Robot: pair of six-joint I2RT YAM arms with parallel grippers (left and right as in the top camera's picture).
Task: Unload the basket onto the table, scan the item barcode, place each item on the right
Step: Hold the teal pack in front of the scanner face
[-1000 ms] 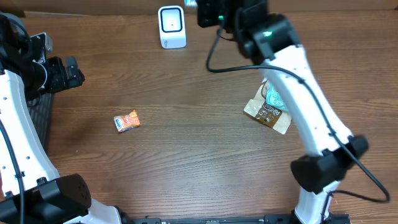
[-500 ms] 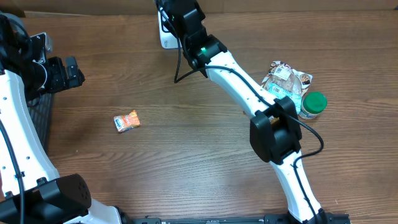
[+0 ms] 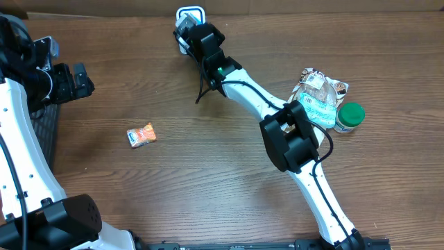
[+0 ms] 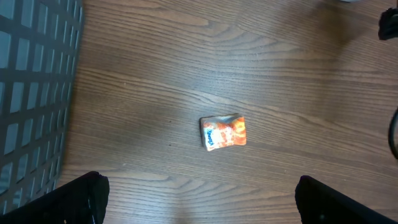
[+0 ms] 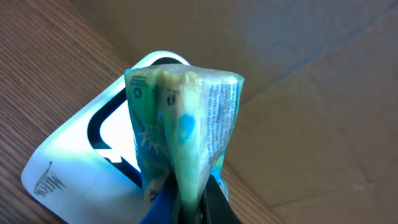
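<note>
Pinching green packet (image 5: 183, 137) before scanner (image 5: 68, 168), right gripper (image 5: 186, 206); left gripper (image 4: 202, 199) agape beside basket (image 4: 31, 93).

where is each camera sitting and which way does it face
overhead: above the table, facing straight down; shows both arms, the right arm stretched to the white scanner.
left wrist: on the left arm, facing down at the orange packet; its open fingers at the lower corners.
right wrist: facing along its shut fingers, which pinch a green packet before the scanner.
shared: overhead and left wrist both see the orange packet.
</note>
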